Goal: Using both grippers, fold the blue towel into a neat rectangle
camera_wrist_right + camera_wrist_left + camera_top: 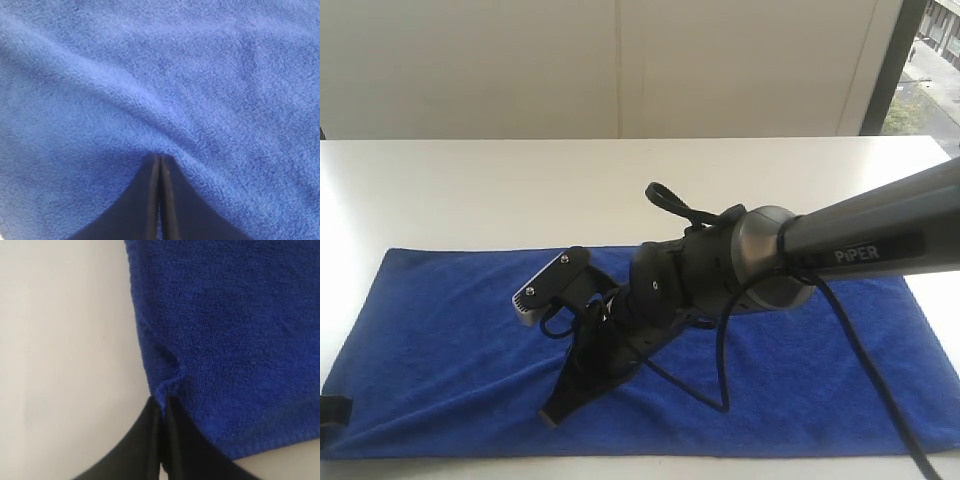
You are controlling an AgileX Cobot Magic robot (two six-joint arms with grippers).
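With the left gripper [164,401], jaws nearly closed, I am pinching the near-left hem of the blue towel [440,340] lying flat on the tabletop [470,190]. The right gripper [160,159], jaws fully closed, is pressing into the cloth left of middle. I am planning a lift with the left gripper only.

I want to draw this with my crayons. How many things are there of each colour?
blue towel: 1
black grippers: 2, the left gripper and the right gripper
white table: 1
Total: 4
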